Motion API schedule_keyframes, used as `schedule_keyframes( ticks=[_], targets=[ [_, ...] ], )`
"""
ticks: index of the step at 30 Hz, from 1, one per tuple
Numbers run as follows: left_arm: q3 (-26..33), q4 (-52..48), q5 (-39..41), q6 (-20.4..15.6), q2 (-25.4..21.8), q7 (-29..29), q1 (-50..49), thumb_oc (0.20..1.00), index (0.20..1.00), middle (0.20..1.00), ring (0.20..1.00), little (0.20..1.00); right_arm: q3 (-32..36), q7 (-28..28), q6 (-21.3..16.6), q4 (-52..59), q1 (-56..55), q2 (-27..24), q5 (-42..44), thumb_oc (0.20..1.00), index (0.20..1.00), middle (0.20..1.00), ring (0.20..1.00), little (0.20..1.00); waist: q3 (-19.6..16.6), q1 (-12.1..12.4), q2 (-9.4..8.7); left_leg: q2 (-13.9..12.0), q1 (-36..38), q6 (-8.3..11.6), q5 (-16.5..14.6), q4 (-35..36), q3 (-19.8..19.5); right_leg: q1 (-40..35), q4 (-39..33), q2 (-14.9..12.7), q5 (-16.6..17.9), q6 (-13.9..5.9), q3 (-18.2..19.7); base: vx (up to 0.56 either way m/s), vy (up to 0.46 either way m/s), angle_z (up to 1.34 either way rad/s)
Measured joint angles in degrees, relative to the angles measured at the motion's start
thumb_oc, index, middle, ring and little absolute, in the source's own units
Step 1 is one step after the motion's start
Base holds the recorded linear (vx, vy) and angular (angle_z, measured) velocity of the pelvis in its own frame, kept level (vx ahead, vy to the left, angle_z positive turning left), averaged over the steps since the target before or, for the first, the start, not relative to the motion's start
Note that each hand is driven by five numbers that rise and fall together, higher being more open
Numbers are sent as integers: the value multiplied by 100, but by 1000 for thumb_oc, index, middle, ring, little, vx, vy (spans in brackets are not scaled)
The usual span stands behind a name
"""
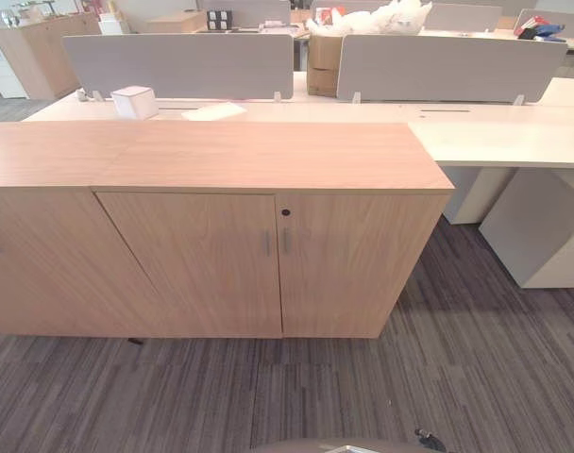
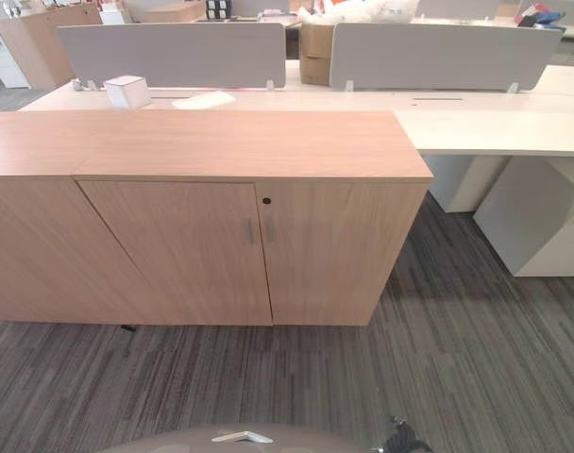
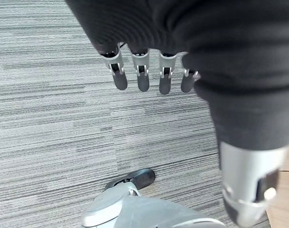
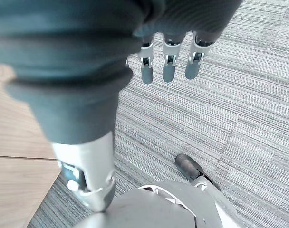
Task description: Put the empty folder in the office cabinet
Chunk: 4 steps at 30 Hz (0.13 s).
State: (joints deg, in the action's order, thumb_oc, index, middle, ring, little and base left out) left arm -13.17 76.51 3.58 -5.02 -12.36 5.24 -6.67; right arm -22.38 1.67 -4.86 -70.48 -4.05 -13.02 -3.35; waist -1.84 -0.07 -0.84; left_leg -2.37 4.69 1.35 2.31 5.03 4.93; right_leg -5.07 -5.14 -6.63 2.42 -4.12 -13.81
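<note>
Here 1 cabinet (image 1: 268,189), 2 doors seemingly closed; left hand (image 3: 142,71) and right hand (image 4: 168,61) relaxed, empty.

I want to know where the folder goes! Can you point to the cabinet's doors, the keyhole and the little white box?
Cabinet doors (image 1: 197,260): left eye view, middle of the left door.
Keyhole (image 1: 286,212): left eye view, the dark round lock.
White box (image 1: 134,102): left eye view, its front face.

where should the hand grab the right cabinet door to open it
Take the slim vertical handle on the right door, beside the centre seam under the round lock. Come straight from the front, fingers hooked behind the bar, since the door is shut flush with no other edge to grip.
</note>
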Motion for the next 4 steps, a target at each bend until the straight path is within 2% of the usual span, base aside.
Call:
schedule_keyframes(
  ticks=[4],
  targets=[
    [0,-3,0,0,0,-1,3,1000,1000,1000,1000,1000,0,0,2,-1,-5,-7,0,1000,1000,1000,1000,1000,10,33,13,-24,-26,34,20,0,-62,-3,0,25,-18,23,-63,16,-5,8]
  ],
)
